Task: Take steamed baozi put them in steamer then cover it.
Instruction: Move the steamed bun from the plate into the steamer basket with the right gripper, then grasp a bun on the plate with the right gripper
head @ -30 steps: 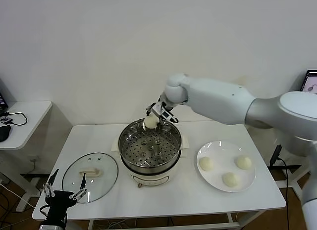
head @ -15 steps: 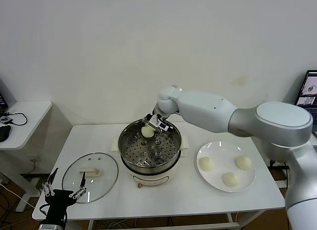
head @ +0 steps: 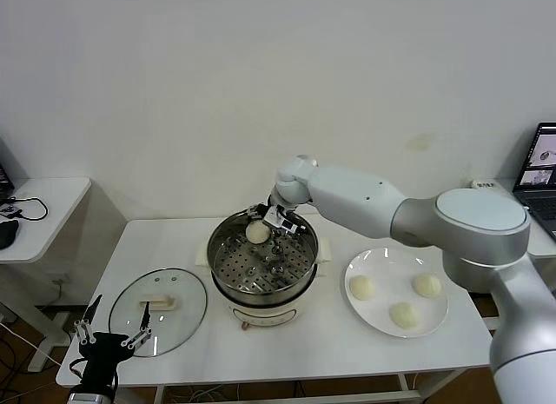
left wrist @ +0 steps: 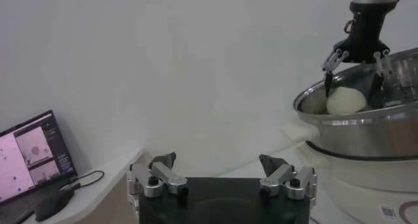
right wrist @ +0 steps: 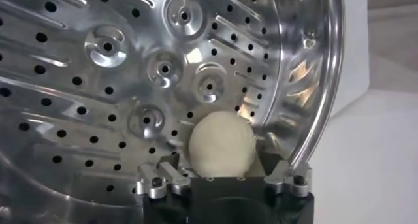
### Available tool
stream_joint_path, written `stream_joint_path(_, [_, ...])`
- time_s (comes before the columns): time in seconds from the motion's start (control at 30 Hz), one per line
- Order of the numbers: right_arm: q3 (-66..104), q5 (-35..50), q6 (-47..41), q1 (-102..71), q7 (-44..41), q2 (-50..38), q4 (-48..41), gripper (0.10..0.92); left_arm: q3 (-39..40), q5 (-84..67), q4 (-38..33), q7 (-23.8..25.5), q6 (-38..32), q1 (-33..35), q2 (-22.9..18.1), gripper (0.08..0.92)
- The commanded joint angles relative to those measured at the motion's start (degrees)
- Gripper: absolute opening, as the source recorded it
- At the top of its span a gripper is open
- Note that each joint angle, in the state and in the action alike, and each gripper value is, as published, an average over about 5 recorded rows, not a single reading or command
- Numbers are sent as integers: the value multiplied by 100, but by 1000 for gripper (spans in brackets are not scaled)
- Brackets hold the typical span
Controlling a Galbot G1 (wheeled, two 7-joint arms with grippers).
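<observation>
Bun (head: pixel 258 233) on the steamer (head: pixel 262 265) tray, far edge, we note; right gripper (head: pixel 266 227) around it, fingers apart. Left gripper (head: pixel 110 338) parked open beside the lid (head: pixel 158 310).

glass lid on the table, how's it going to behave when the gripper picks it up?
The cover lies flat with only a small cream handle at centre, so that is probably the one grip point. Gripped there, the wide disc may tilt or swing. Glass with a metal rim looks fairly heavy and breakable. The left gripper is open at the table edge beside it.
</observation>
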Motion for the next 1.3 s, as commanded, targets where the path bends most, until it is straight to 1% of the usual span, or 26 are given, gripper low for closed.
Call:
stream_joint_path(0.03, [6, 194, -48, 343, -103, -119, 118, 822, 8, 3, -12, 4, 0, 2, 1, 823])
stream_joint_path(0.13, [-56, 884, -575, 777, -431, -389, 552, 823, 18, 1, -24, 10, 2, 6, 19, 823])
stream_joint_path(0.27, [-155, 2017, -1711, 1320, -897, -1004, 1600, 823, 10, -8, -25, 19, 13, -1, 77, 823])
stream_joint_path(0.37, [-131, 2478, -2604, 1594, -989, -1593, 2281, 823, -5, -27, -56, 28, 27, -20, 120, 823])
stream_joint_path(0.47, [-123, 2700, -3160, 1759, -967, -2213, 2717, 823, -25, -90, -95, 16, 25, -48, 170, 823])
stream_joint_path(0.7, [-257, 2702, -3767, 1720, -1081, -3651, 3409, 823, -144, -338, -182, -14, 33, -134, 326, 823])
stream_joint_path(0.9, [-31, 2484, -4010, 976, -1102, -4763, 3929, 823, -119, -345, -156, 10, 64, -206, 405, 823])
stream_joint_path(1.07, [195, 2136, -4056, 263, -1060, -5078, 3974, 823, -59, -338, -107, 4, 73, -292, 371, 823])
stream_joint_path(1.3, [779, 1793, -4041, -812, -956, -5006, 3734, 823, -81, -338, -75, 18, 132, -323, 355, 823])
